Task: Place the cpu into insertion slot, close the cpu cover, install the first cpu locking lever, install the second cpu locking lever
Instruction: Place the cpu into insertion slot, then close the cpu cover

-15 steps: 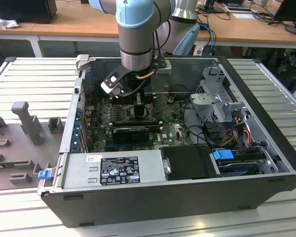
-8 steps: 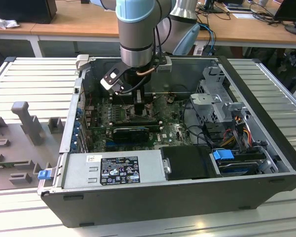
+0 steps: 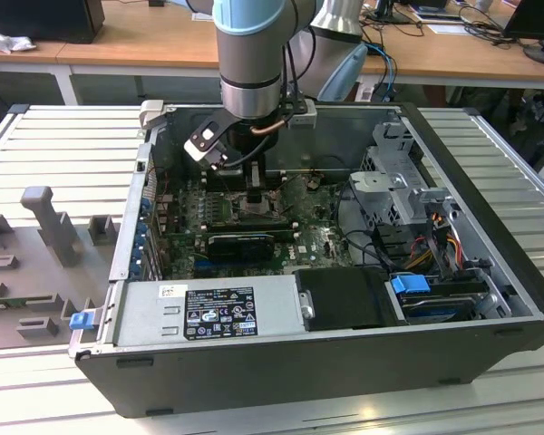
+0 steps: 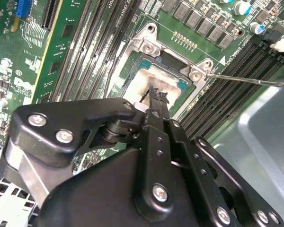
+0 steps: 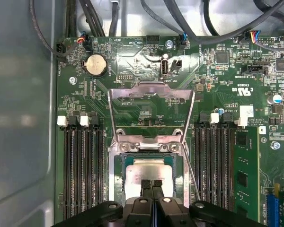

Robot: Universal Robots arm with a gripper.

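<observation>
In the exterior view's upper middle, inside the open case [image 3: 490,272], the gripper [image 3: 258,186] hangs low over the board [image 3: 313,237]. In the first wrist view the gripper [image 5: 151,183] is pinched together with nothing between its fingers, tips at or just above the cpu [image 5: 149,169], which lies flat in the slot [image 5: 119,165]; whether they touch I cannot tell. The cover [image 5: 151,91] stands swung open beyond it. The cpu is likely light, stiff and thin, its smooth metal top slippery and the pins beneath fragile. Opposite side edges look the safest hold, kept level.
</observation>
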